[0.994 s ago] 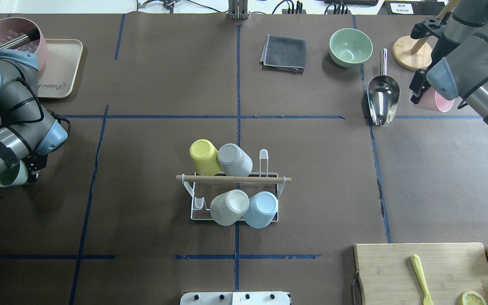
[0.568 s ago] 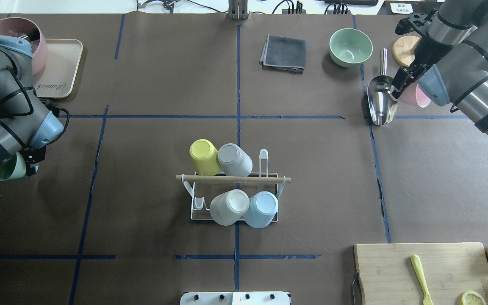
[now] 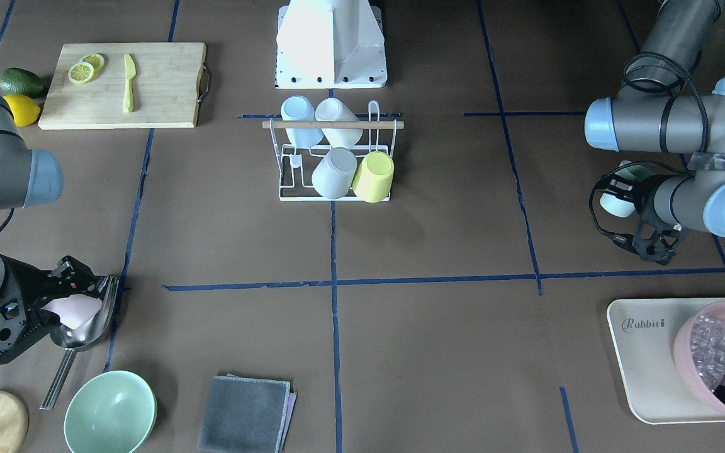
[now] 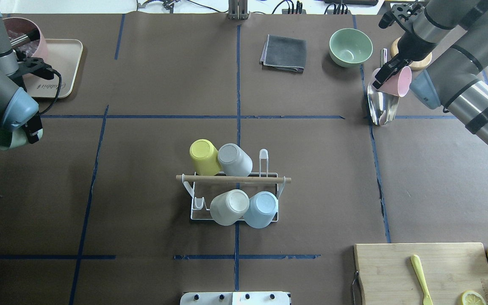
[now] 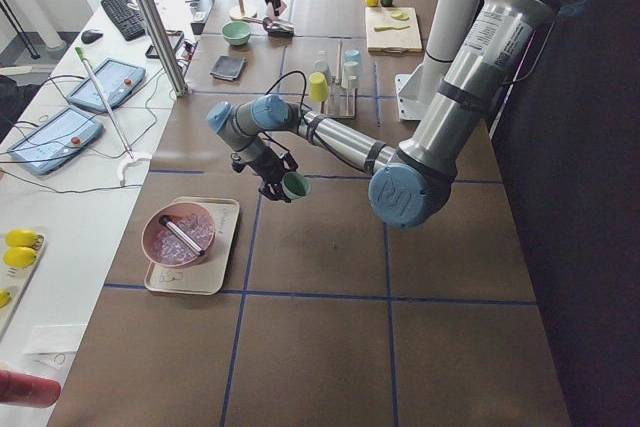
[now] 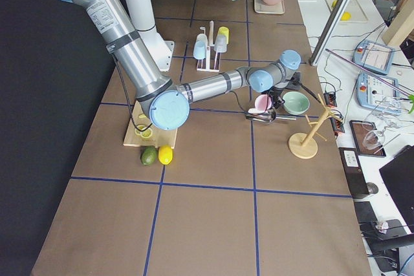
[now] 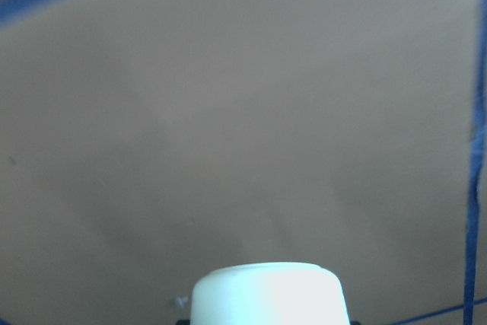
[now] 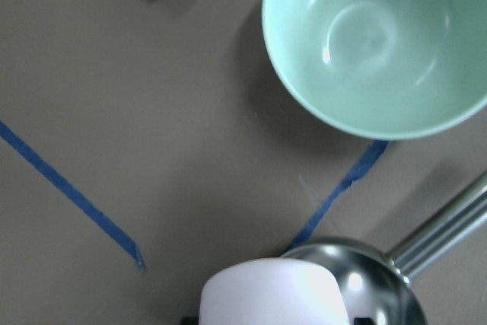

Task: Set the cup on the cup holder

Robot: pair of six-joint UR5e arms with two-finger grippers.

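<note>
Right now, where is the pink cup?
Overhead view, upper right: the pink cup sits in the right end effector, over the metal scoop, near the green bowl.

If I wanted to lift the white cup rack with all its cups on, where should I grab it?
Probably the wooden rod across the top of the cup rack, near its middle, coming straight down from above. It runs over the yellow cup, grey cup, white cup and blue cup, which crowd both sides.

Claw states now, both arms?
Left claw: closed, holding mint cup.
Right claw: closed, holding pink cup.
</note>
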